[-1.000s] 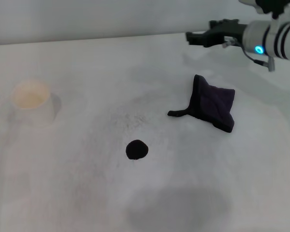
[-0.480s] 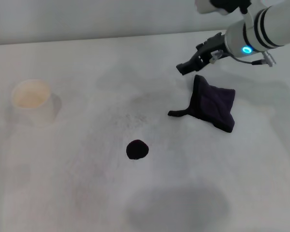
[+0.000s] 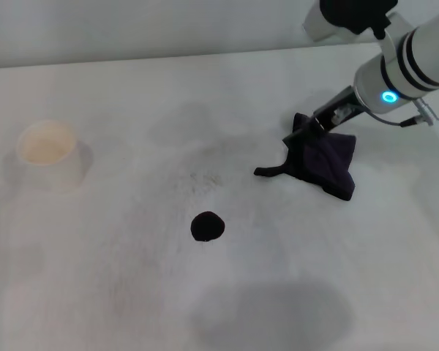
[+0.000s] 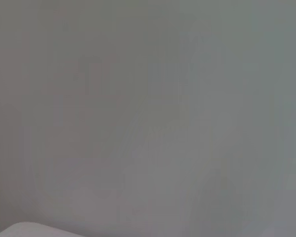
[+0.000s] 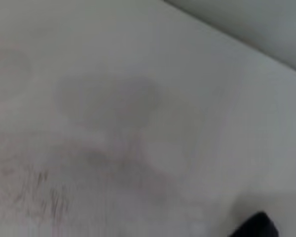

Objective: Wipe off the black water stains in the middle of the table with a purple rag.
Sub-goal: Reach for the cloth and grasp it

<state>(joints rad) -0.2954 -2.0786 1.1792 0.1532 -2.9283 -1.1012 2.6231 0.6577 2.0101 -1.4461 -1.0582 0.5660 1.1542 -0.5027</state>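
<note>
— Where's the rag?
— The purple rag (image 3: 323, 162) lies toward the table's (image 3: 132, 292) right edge, the right gripper (image 3: 301, 133) at its far corner.
— Gripping it?
— Can't tell.
— Anything nearby?
— Black stain (image 3: 207, 227) mid-table, a cup (image 3: 50, 153) near the left edge.

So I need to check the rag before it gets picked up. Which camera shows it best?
The head view: the whole purple rag lies on the table, with the right gripper at its edge. The right wrist view catches only a dark corner; the left wrist view shows none.
</note>
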